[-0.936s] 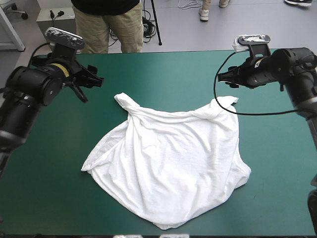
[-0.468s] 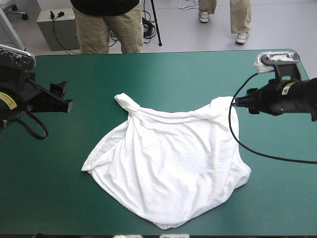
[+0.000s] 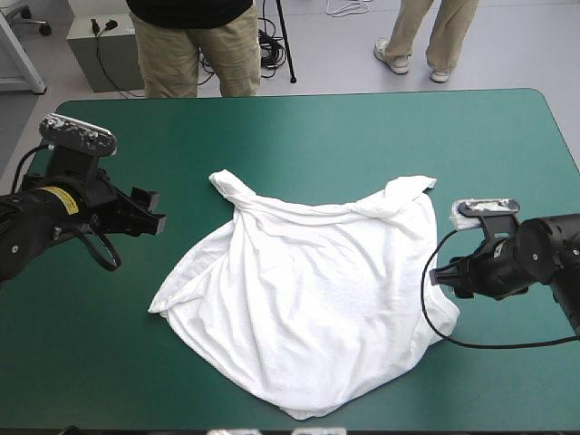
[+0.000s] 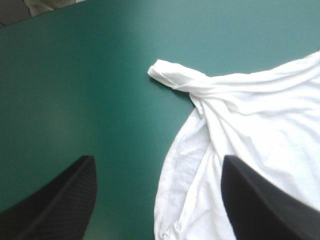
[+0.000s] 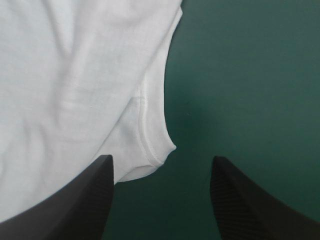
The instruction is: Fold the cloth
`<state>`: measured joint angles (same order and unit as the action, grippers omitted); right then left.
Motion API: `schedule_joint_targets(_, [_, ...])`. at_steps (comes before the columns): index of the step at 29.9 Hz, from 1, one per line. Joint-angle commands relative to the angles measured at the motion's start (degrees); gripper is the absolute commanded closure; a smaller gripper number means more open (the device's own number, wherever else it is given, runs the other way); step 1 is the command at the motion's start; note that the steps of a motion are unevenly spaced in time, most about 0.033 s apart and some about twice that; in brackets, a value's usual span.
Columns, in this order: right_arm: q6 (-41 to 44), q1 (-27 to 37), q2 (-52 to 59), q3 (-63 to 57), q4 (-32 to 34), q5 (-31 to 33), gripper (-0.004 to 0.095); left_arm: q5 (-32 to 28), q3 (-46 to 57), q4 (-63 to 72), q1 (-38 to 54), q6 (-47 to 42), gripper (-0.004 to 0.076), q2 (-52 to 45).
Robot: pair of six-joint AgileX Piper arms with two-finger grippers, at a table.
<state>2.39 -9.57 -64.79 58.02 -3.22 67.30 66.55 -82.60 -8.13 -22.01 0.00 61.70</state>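
Note:
The white T-shirt [image 3: 308, 308] lies loosely spread and wrinkled in the middle of the teal-green table, one twisted sleeve [image 3: 228, 186] pointing to the far left. My left gripper [image 3: 149, 213] hovers open to the left of the shirt, nothing between its fingers; its own view shows that sleeve [image 4: 172, 77] ahead and the shirt's left edge between the open fingers [image 4: 55, 200]. My right gripper [image 3: 444, 276] stands open low at the shirt's right edge. In the right wrist view a rounded hem corner [image 5: 157, 150] lies just ahead of the gap, apart from both fingers [image 5: 240, 200].
Bare teal-green cover [image 3: 317, 127] stretches along the far side and on both sides of the shirt. The shirt's near hem [image 3: 308, 412] lies close to the table's front edge.
The right arm has swung from the far right corner down toward the near side, ending at the shirt's right edge. The left arm came in and settled beside the shirt. The shirt has not moved.

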Motion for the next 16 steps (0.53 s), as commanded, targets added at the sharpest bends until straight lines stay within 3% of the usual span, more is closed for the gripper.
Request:
schedule_joint_targets(1, [-0.48,0.27,1.33,-3.97,0.31,-5.29,0.0372,-4.26,-0.06,0.84,-0.29,0.00,0.0252,-0.79])
schedule_joint_targets(13, [-2.39,0.27,-6.19,-14.33,-5.54,-16.82,0.0375,-5.35,-0.06,0.84,-0.29,0.00,0.0303,-0.68])
schedule_joint_targets(16, [-2.39,0.27,-8.94,-14.45,-6.52,-17.82,0.0427,-5.29,-0.06,0.84,-0.29,0.00,0.0303,-0.68])
